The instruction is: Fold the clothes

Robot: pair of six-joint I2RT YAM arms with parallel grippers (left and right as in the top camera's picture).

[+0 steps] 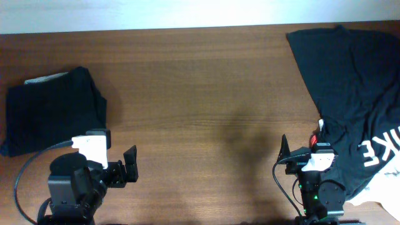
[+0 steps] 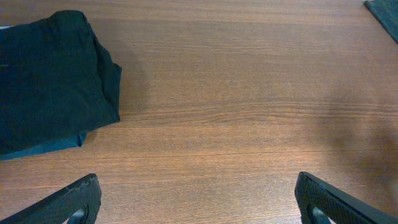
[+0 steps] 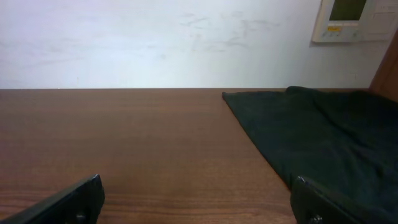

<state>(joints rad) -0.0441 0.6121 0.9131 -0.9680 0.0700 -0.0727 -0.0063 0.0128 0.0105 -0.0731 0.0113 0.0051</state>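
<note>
A folded black garment (image 1: 53, 112) lies at the table's left, with a pale lining edge at its top left; it also shows in the left wrist view (image 2: 53, 81). A large black garment with white lettering (image 1: 359, 94) lies spread over the right side; its near edge shows in the right wrist view (image 3: 323, 137). My left gripper (image 1: 128, 165) is open and empty at the front left, right of the folded garment. My right gripper (image 1: 294, 153) is open and empty at the front right, beside the spread garment's left edge.
The brown wooden table (image 1: 200, 94) runs between the two garments. A white wall (image 3: 155, 43) stands behind the table, with a pale wall panel (image 3: 351, 18) at the upper right. A white cloth edge (image 1: 387, 187) shows at the front right corner.
</note>
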